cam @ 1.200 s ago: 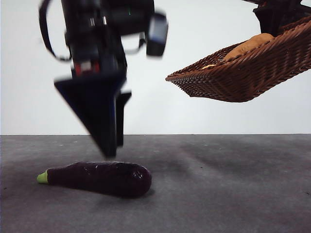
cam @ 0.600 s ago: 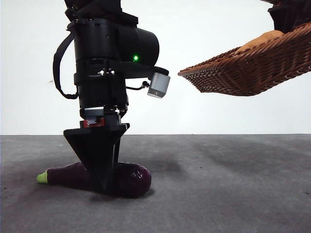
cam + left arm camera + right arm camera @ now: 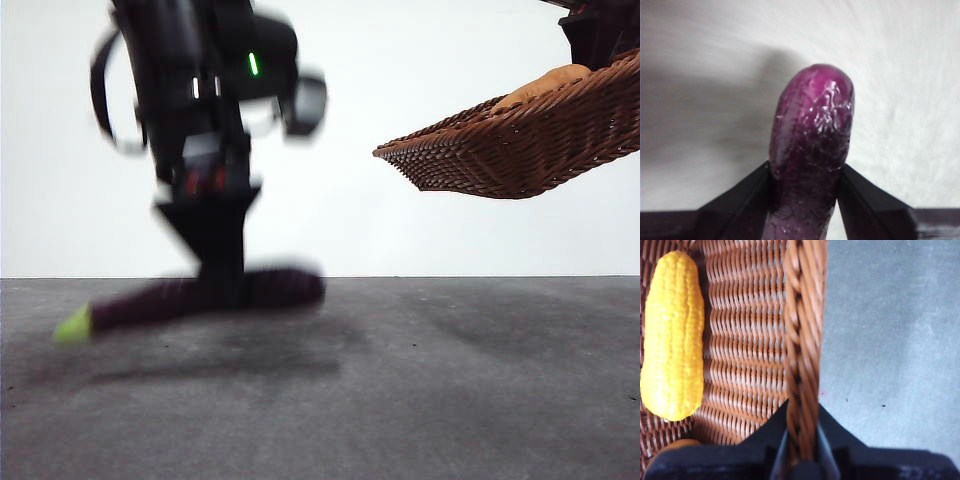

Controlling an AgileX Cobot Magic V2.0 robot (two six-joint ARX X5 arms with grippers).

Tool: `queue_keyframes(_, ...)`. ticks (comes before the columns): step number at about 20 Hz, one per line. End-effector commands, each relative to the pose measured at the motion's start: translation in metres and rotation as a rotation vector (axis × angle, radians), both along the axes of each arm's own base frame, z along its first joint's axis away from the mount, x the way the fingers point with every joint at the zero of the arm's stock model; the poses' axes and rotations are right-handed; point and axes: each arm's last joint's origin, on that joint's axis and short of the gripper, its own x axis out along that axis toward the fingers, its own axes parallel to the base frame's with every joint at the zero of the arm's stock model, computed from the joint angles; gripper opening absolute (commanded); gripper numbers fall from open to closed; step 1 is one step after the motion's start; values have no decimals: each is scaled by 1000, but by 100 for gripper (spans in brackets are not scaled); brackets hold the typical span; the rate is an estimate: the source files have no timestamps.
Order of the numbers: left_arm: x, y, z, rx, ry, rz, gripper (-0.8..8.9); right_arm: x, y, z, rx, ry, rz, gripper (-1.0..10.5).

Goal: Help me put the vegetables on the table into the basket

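Above table (image 3: 450, 400), left end effector (image 3: 805, 172) clamps eggplant (image 3: 812, 145) (blurred); right end effector (image 3: 801, 437) pinches basket (image 3: 802, 340) rim.

The table (image 3: 420, 400) is a flat, dark grey, matte surface with faint mottling, running level across the front view to a pale wall behind; a soft, blurred shadow lies across its left part; a few tiny dark specks show on it in the right wrist view; I can make out no object resting directly on it.
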Motion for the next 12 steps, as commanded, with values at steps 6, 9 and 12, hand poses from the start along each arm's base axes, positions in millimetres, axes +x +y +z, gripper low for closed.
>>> queue_keyframes(6, -9, 23, 138, -680, 139, 434, -13, -2, 19, -2, 79, 25, 71, -17)
queue_keyframes(9, -1, 18, 155, -879, 279, 557, -13, -5, 34, -2, 102, 38, 130, -17)
queue_keyframes(12, 11, 14, 154, -958, 347, 680, -13, -8, 50, -2, 101, 40, 177, -17)
